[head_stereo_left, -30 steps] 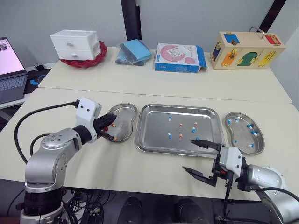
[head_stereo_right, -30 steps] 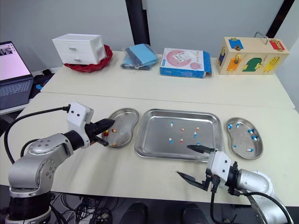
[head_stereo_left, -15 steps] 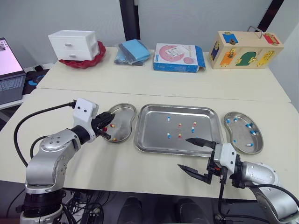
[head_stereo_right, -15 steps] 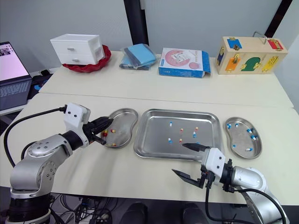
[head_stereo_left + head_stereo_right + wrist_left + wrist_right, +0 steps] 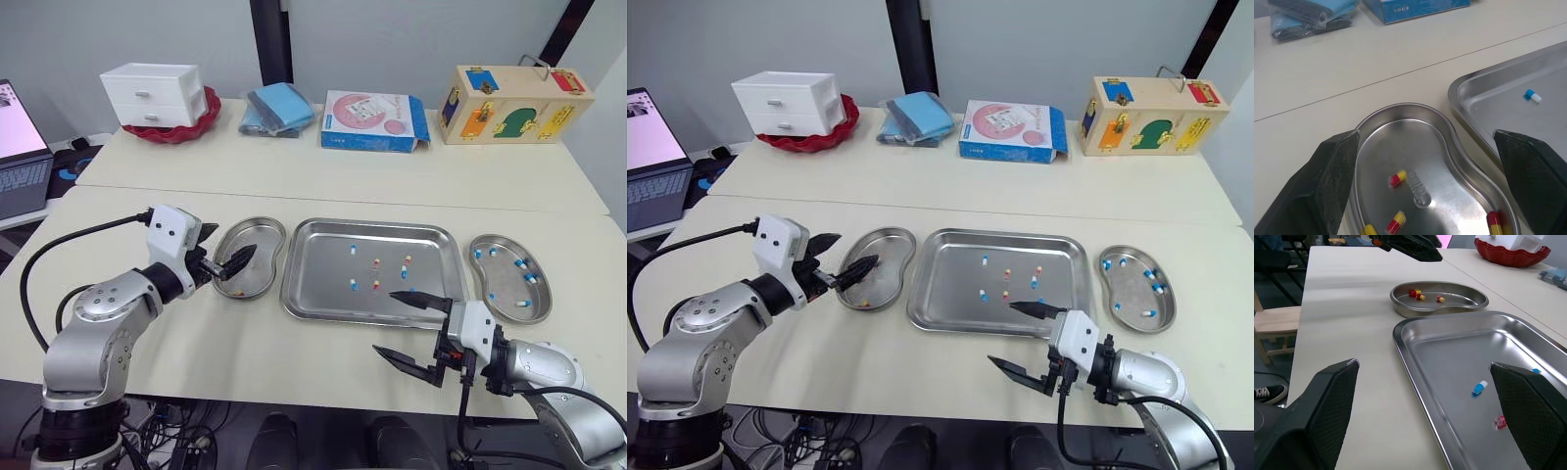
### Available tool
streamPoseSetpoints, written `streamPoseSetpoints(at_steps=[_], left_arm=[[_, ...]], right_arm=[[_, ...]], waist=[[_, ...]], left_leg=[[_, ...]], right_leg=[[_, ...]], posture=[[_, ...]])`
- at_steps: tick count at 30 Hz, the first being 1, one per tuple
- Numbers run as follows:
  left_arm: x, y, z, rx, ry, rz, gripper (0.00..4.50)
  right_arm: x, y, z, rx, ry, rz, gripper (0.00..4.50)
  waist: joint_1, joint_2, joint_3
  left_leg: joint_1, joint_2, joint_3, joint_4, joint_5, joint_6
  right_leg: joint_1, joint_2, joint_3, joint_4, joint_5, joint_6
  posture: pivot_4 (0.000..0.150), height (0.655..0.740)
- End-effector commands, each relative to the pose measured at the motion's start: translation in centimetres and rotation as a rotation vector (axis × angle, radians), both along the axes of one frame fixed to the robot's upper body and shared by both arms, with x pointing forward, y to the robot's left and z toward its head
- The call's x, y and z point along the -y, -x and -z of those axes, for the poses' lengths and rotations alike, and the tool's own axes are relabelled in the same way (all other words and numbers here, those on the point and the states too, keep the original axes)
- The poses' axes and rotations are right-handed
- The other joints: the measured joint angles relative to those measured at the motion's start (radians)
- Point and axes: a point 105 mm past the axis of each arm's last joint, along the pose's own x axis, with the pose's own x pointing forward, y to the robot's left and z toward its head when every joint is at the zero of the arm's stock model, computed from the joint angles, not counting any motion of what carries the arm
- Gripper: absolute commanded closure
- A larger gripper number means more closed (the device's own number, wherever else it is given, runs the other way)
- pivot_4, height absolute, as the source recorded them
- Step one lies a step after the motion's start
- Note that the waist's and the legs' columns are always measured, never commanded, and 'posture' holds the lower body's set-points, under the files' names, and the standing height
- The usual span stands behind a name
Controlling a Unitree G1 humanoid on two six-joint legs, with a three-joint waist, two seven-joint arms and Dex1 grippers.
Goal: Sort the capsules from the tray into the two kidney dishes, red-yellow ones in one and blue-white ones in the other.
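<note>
Left fingers [image 5: 239, 261] were spread wide above the left dish [image 5: 257, 221], empty; right fingers [image 5: 423, 302] spread wide, empty, by tray [image 5: 333, 319].

Logged black two-fingered left gripper [image 5: 227, 247] with fingers spread wide, pointing rightward off a bent grey arm [image 5: 103, 313]. Logged black two-fingered right gripper [image 5: 388, 323] likewise splayed, pointing leftward, forearm [image 5: 534, 367] low.
</note>
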Motion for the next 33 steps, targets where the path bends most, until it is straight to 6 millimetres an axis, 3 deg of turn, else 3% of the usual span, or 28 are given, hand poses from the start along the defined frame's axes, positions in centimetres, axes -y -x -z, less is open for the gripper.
streamPoseSetpoints(at_steps=[1,10,15,19,24,29,33], left_arm=[[0.0,0.4,-1.3,0.044,-0.01,0.016,0.04],[0.5,1.2,-1.6,0.046,0.034,0.075,0.04],[-2.2,3.3,-1.4,0.02,0.03,0.093,0.04],[-5.4,6.0,0.5,-0.049,0.0,0.055,0.04],[-8.0,8.6,3.7,-0.137,-0.011,-0.003,0.04],[-9.7,9.9,5.9,-0.201,-0.032,-0.045,0.04],[-10.1,9.9,6.1,-0.199,-0.045,-0.069,0.04]], right_arm=[[-0.3,0.5,-0.9,0.033,-0.018,-0.017,0.0],[-0.1,0.5,-0.9,0.034,-0.016,0.0,0.0],[1.9,0.6,-1.5,0.007,-0.018,0.103,0.0],[5.6,1.1,-1.4,-0.015,0.039,0.239,0.0],[10.9,2.3,-1.1,-0.054,0.129,0.39,0.0],[16.3,3.7,-0.6,-0.132,0.174,0.546,0.0],[19.3,4.4,0.0,-0.157,0.205,0.627,0.0]], waist=[[0.0,0.0,0.0],[0.0,0.0,0.0],[-0.002,0.001,0.0],[-0.003,0.001,0.0],[-0.001,0.0,0.0],[0.0,-0.001,0.0],[-0.003,-0.001,0.0]], left_leg=[[0.0,0.0,0.0,0.0,0.0,0.0],[0.0,0.0,0.0,0.0,0.0,0.0],[0.0,0.0,0.0,-0.002,0.0,0.0],[0.0,0.0,0.001,-0.002,0.0,0.0],[0.001,0.001,0.002,-0.003,0.0,0.0],[0.002,0.001,0.003,-0.003,0.0,0.0],[0.002,0.001,0.005,-0.004,0.0,0.0]], right_leg=[[0.0,0.0,0.0,0.0,0.0,0.0],[0.0,0.0,0.0,0.0,0.0,0.0],[-0.001,0.0,0.0,-0.001,0.0,0.0],[-0.001,0.0,0.001,-0.001,0.0,0.0],[0.0,0.0,0.002,-0.002,0.0,-0.001],[0.0,0.0,0.002,-0.003,-0.001,-0.001],[0.0,0.0,0.003,-0.003,-0.001,-0.001]], posture=[[0.15,0.7302],[0.15,0.7302],[0.15,0.7302],[0.15,0.7302],[0.15,0.7302],[0.15,0.7302],[0.15,0.7302]])
